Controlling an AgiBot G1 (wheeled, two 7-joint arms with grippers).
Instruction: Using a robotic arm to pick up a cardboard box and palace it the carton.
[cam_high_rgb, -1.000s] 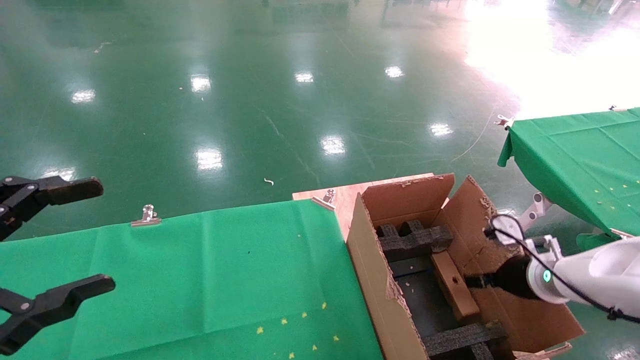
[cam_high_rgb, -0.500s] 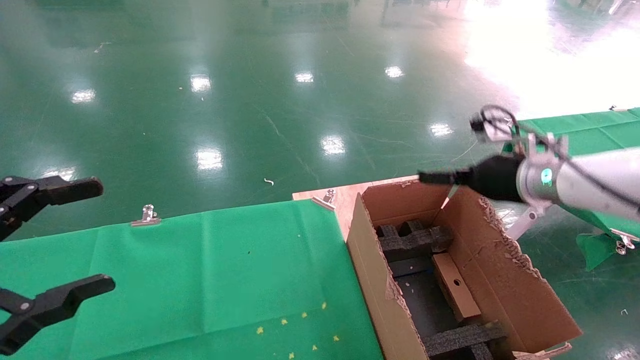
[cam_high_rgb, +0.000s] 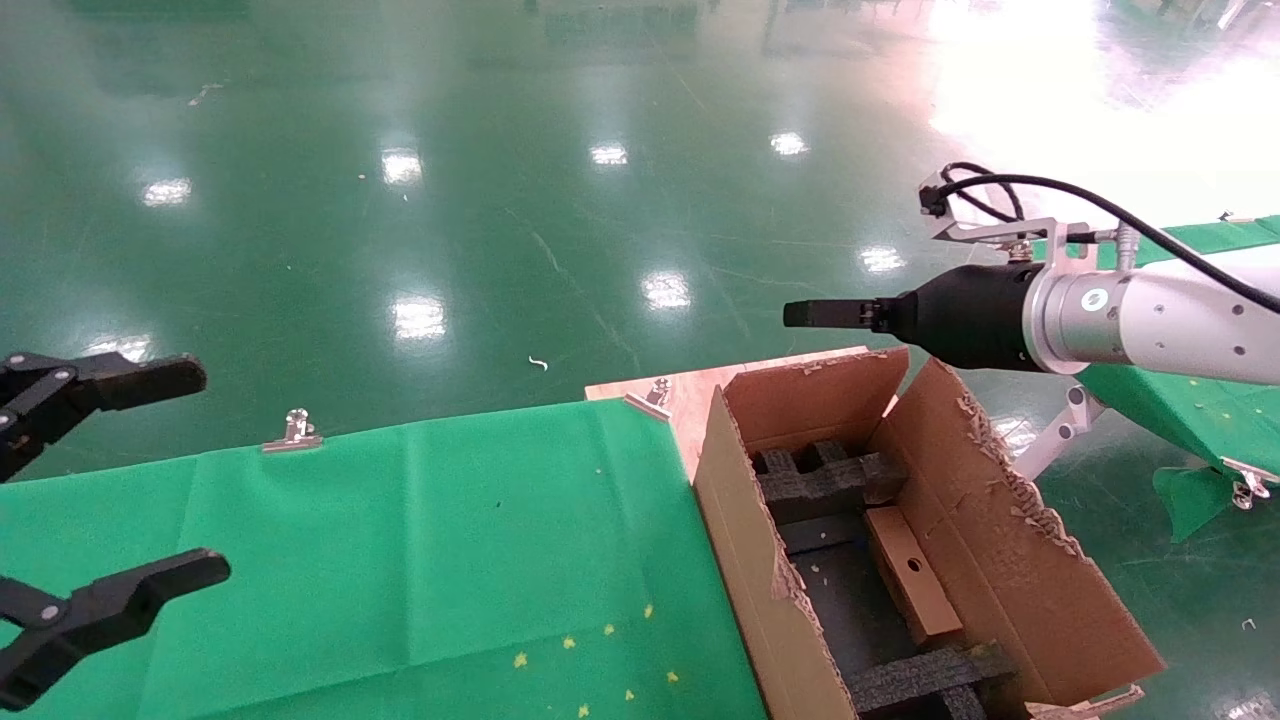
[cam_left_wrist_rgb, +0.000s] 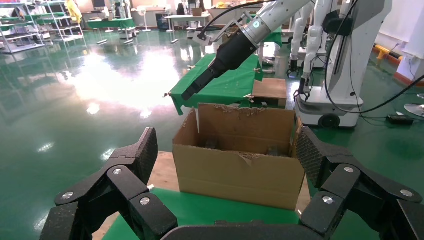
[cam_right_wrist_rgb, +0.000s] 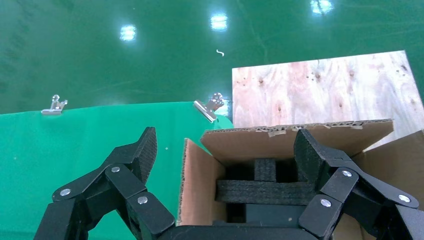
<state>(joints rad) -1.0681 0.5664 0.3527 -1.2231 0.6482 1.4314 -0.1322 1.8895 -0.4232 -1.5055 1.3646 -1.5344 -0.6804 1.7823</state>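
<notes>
The small cardboard box (cam_high_rgb: 910, 585) stands on edge inside the carton (cam_high_rgb: 740, 520), against its right wall, between black foam inserts (cam_high_rgb: 825, 480); its round hole faces up. My right robotic arm (cam_high_rgb: 1150, 320) slopes down above the carton's far right corner. Its gripper (cam_high_rgb: 795, 314) points left, clear of the carton. In the right wrist view this gripper (cam_right_wrist_rgb: 225, 150) is open and empty over the carton (cam_right_wrist_rgb: 197, 185). My left gripper (cam_high_rgb: 190, 475) is open and empty at the left edge. In the left wrist view (cam_left_wrist_rgb: 225, 150) it faces the carton (cam_left_wrist_rgb: 240, 175).
A green cloth table (cam_high_rgb: 400, 550) lies left of the carton, held by metal clips (cam_high_rgb: 293, 432). A plywood board (cam_high_rgb: 690, 395) shows under the carton. A second green table (cam_high_rgb: 1160, 420) stands at the right. Another robot (cam_left_wrist_rgb: 345, 60) stands behind it.
My right arm has lifted out of the carton and swung up and away, leaving the cardboard box inside. The box and the left gripper have not moved.
</notes>
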